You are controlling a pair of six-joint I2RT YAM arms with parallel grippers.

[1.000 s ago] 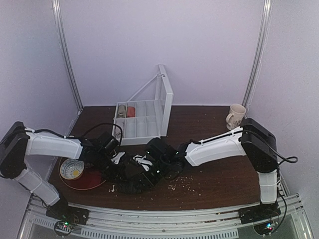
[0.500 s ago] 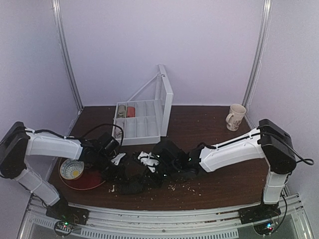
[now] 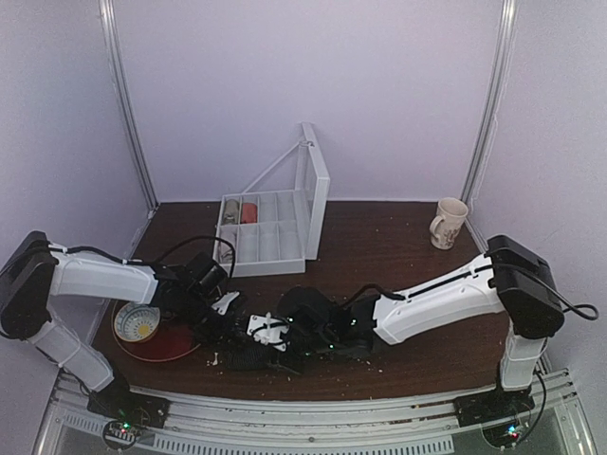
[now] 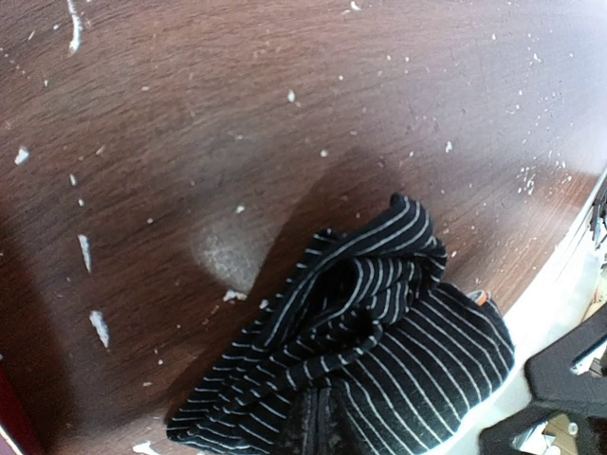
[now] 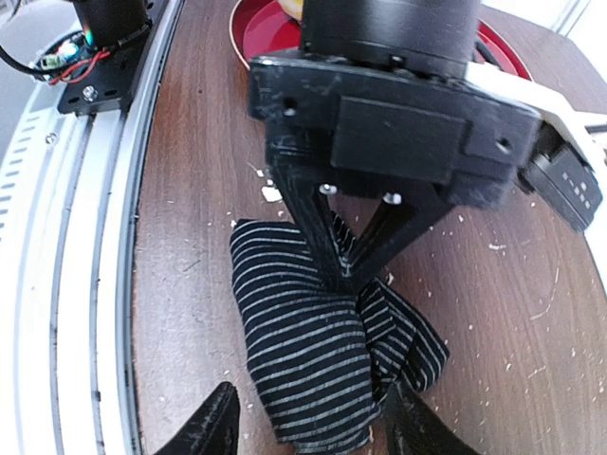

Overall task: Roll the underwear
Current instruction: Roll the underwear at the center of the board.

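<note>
Right wrist view: underwear (image 5: 322,351) near the red plate (image 5: 251,24) is bunched, not rolled. Left hand (image 5: 343,275) is clamped on it, right hand (image 5: 311,391) spread astride. Rolling outstanding.

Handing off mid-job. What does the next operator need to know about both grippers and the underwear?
Left gripper: shut, pinching the underwear at its bunched top.
Right gripper: open, fingers either side of the fabric's other end, not gripping.
Underwear: crumpled heap on the table by the front rail, near the red tray.
Done: nothing rolled yet.
Left: spread it flat, then roll.
</note>
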